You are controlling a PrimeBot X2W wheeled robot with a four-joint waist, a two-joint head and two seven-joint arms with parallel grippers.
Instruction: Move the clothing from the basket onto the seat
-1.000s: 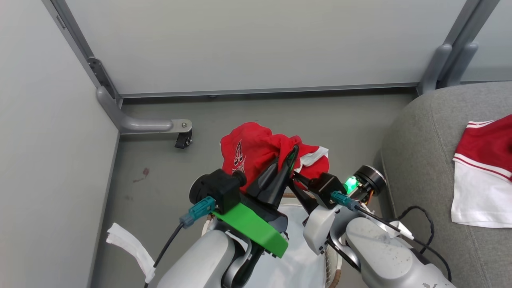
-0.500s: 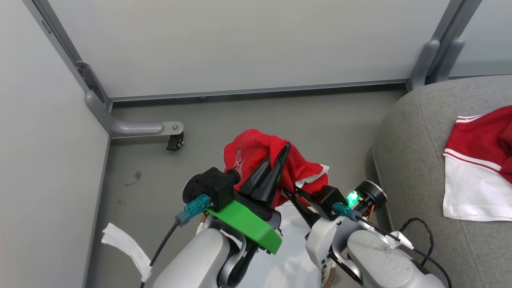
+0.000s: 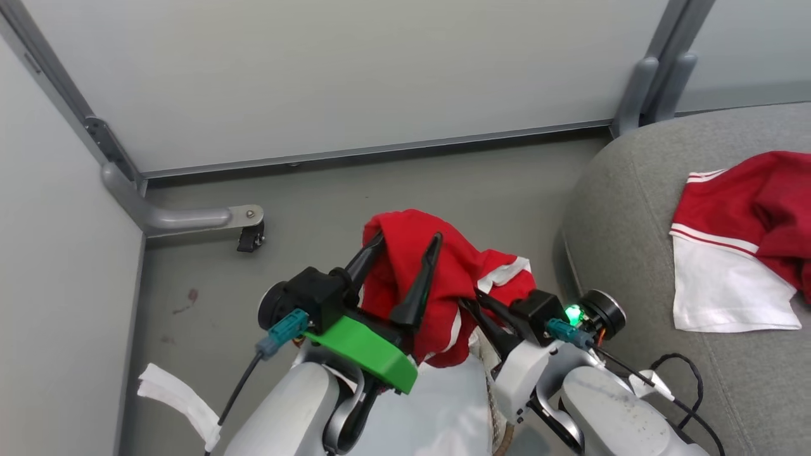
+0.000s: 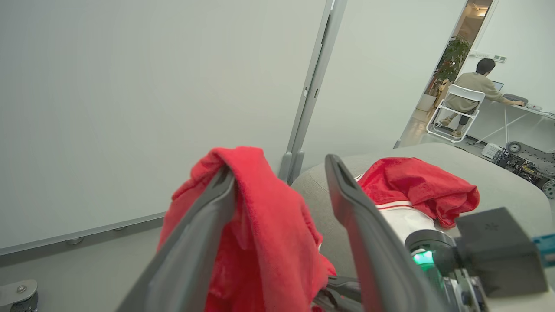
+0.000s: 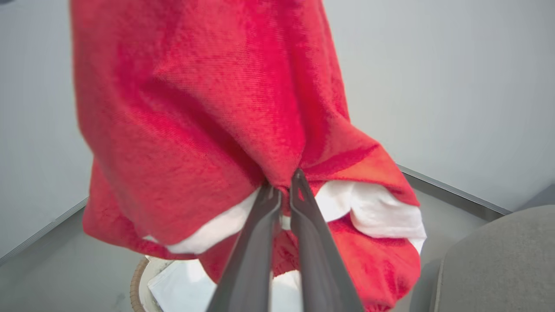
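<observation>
Left gripper [image 3: 408,238] now spread, released since earlier; red shirt [image 3: 457,278] draped over one finger. Right gripper [image 5: 286,185] clenched on shirt, above basket [image 5: 135,281].

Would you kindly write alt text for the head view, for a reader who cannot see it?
A red shirt hangs over the white-lined basket, draped over a finger of the open left gripper and pinched by the shut right gripper. A second red-and-white shirt lies on the grey seat at right.
</observation>
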